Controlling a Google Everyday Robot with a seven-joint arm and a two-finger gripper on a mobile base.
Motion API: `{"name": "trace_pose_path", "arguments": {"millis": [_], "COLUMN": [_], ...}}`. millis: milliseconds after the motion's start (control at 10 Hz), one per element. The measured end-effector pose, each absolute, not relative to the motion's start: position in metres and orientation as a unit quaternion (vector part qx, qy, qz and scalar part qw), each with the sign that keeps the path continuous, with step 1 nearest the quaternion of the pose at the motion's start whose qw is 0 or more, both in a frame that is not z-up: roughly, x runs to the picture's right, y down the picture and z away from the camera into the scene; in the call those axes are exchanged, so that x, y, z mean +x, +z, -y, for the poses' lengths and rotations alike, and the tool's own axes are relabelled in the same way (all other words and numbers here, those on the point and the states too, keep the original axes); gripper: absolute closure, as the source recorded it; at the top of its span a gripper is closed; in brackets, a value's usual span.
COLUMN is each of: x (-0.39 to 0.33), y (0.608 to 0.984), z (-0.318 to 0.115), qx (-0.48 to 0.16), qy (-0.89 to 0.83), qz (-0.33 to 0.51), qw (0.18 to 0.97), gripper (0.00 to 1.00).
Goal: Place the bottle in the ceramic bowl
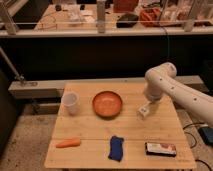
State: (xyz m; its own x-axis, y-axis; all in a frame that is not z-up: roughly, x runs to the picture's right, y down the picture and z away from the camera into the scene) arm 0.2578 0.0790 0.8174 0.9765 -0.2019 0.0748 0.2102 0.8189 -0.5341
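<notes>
The small white bottle (144, 111) stands on the wooden table (90, 132), to the right of the orange-brown ceramic bowl (107, 104). The bowl sits at the table's middle back and holds nothing. My gripper (149, 103) hangs from the white arm right above the bottle. The arm comes in from the right side.
A white cup (70, 102) stands left of the bowl. A carrot (68, 143) lies at the front left, a blue cloth-like item (116, 148) at the front middle, and a flat dark box with a red-white label (160, 148) at the front right. A railing runs behind the table.
</notes>
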Motion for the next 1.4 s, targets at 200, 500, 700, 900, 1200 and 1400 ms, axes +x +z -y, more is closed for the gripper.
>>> {"name": "trace_pose_path", "arguments": {"millis": [200, 500, 700, 900, 1200, 1400], "x": [0.256, 0.253, 0.249, 0.249, 0.248, 0.244], "y": [0.823, 0.83, 0.834, 0.837, 0.84, 0.844], "z": [-0.082, -0.089, -0.092, -0.096, -0.101, -0.104], "qx": [-0.282, -0.284, -0.285, -0.287, -0.291, -0.295], "qy": [-0.115, -0.128, -0.137, -0.143, -0.153, -0.16], "qz": [0.013, 0.02, 0.027, 0.031, 0.039, 0.044], "qw": [0.953, 0.95, 0.948, 0.947, 0.944, 0.941], "gripper": [0.2, 0.2, 0.2, 0.2, 0.2, 0.2]}}
